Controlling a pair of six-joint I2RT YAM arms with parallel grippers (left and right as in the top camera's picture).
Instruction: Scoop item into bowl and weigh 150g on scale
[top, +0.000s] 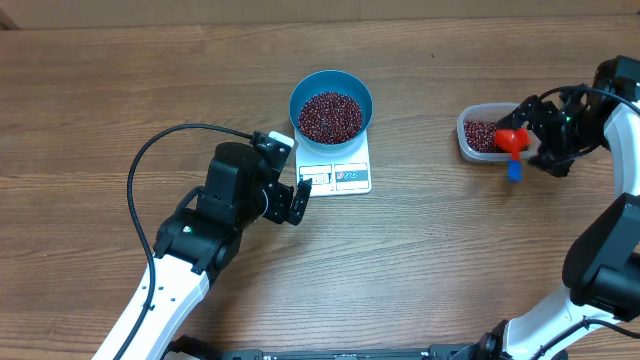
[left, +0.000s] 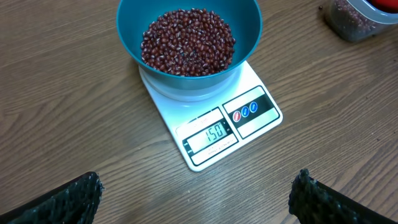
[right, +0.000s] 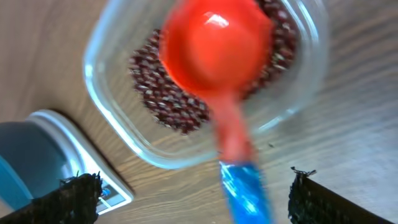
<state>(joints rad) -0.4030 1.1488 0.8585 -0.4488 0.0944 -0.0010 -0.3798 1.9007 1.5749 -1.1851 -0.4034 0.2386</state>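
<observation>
On white scale (left: 181, 116): deep blue bowl (left: 129, 38), heaped small dark red-brown beans (left: 186, 42).

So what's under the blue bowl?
The white scale sits under the bowl, and its display reads 150. The bowl covers the scale's weighing top, so that part can't be seen.

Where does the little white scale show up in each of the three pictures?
Overhead: scale at centre, under the blue bowl.
Left wrist: scale in the middle, display towards the camera.
Right wrist: scale partly visible, bottom left.
Shared landmark: clear tub, seen in all three.
</observation>
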